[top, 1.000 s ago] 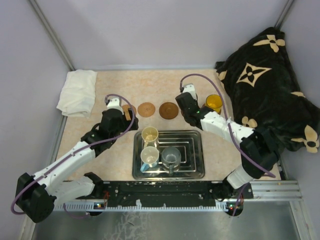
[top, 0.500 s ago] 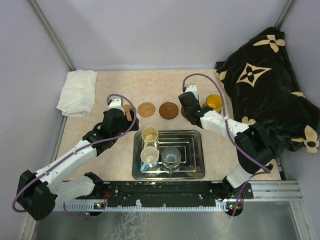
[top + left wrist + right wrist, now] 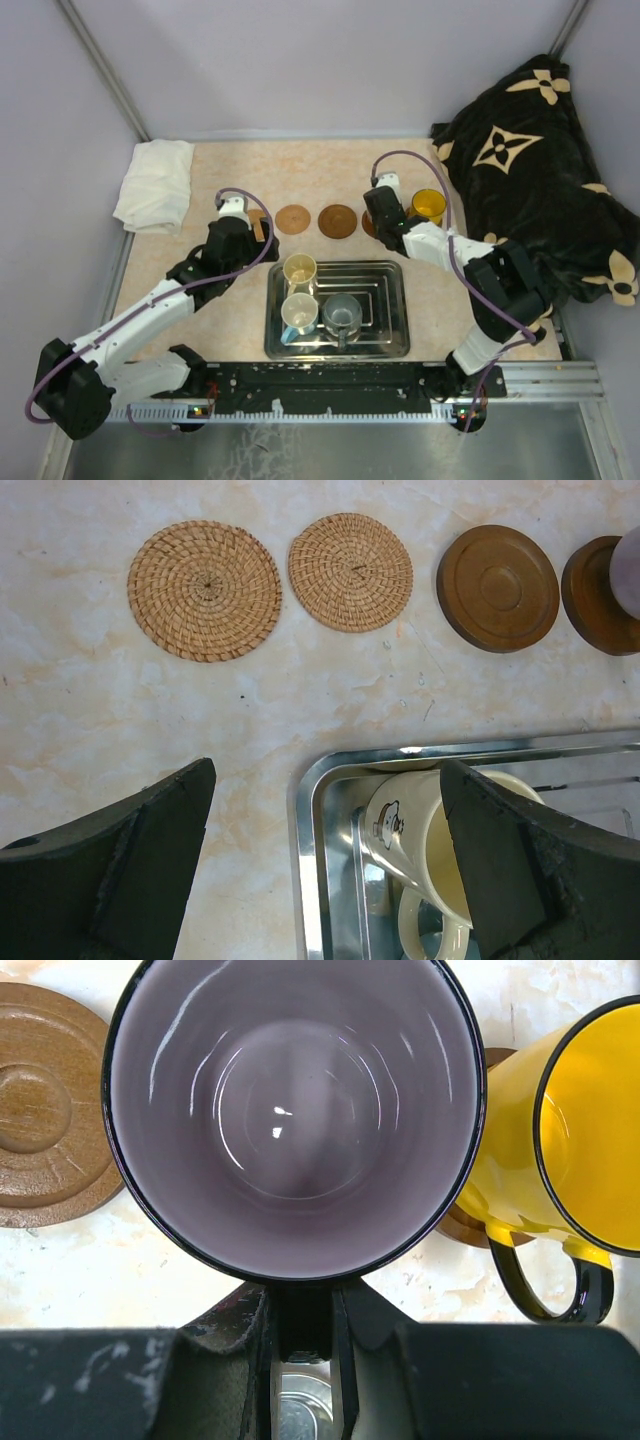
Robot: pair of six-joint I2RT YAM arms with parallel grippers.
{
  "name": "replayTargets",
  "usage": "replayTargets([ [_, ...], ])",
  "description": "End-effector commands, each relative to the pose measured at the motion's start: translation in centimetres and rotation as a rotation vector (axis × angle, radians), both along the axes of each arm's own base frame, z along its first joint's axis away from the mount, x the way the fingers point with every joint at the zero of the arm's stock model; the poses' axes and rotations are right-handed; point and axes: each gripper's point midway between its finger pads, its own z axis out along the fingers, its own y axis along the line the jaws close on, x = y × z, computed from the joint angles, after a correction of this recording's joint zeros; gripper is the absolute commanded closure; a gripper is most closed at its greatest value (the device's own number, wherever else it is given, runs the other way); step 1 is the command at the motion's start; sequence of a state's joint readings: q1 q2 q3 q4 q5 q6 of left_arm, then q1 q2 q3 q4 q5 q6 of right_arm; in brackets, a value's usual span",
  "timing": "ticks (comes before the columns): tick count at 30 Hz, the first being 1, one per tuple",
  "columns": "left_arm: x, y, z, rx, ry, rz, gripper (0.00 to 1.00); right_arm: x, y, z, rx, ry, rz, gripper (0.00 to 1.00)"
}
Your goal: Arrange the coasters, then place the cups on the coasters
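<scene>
In the right wrist view my right gripper (image 3: pixel 303 1325) is shut on the handle of the purple cup (image 3: pixel 295 1110), held upright. Next to it the bright yellow cup (image 3: pixel 570 1150) stands on a wooden coaster (image 3: pixel 470 1232); another wooden coaster (image 3: pixel 45 1150) lies to the left. In the left wrist view two woven coasters (image 3: pixel 205 590) (image 3: pixel 350 572) and two wooden ones (image 3: pixel 497 587) (image 3: pixel 598 600) form a row. My left gripper (image 3: pixel 325 865) is open over the tray's (image 3: pixel 305 880) corner, beside the cream cup (image 3: pixel 440 845). The white cup (image 3: pixel 299 312) and grey cup (image 3: pixel 342 313) stand in the tray.
A folded white cloth (image 3: pixel 157 183) lies at the back left. A black patterned blanket (image 3: pixel 540 150) fills the back right corner, close to the yellow cup (image 3: pixel 428 205). Grey walls enclose the table on three sides.
My right gripper has carried the purple cup a little to the right and down, toward the yellow cup. The left arm has hardly moved.
</scene>
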State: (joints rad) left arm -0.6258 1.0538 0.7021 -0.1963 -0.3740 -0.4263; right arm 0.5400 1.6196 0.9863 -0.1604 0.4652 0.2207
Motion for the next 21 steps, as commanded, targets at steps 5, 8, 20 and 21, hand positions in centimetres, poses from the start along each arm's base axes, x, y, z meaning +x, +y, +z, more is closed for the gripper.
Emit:
replayTargets([
  [5,0.40,-0.37,0.55,-0.019,-0.018,-0.002,0.00,2.46,1.03,2.54,0.088,-0.101,-0.038,1.00],
  [8,0.40,-0.40,0.56,-0.020,-0.018,-0.005,0.00,2.38,1.12,2.30,0.093,-0.088,-0.042,1.00],
  [20,0.35,-0.22,0.48,-0.015,-0.019,0.001,0.00,2.18,1.19,2.02,0.099,-0.057,-0.057,1.00],
  [21,0.37,-0.23,0.51,-0.016,-0.020,0.001,0.00,2.16,1.25,2.05,0.101,-0.057,-0.056,1.00],
])
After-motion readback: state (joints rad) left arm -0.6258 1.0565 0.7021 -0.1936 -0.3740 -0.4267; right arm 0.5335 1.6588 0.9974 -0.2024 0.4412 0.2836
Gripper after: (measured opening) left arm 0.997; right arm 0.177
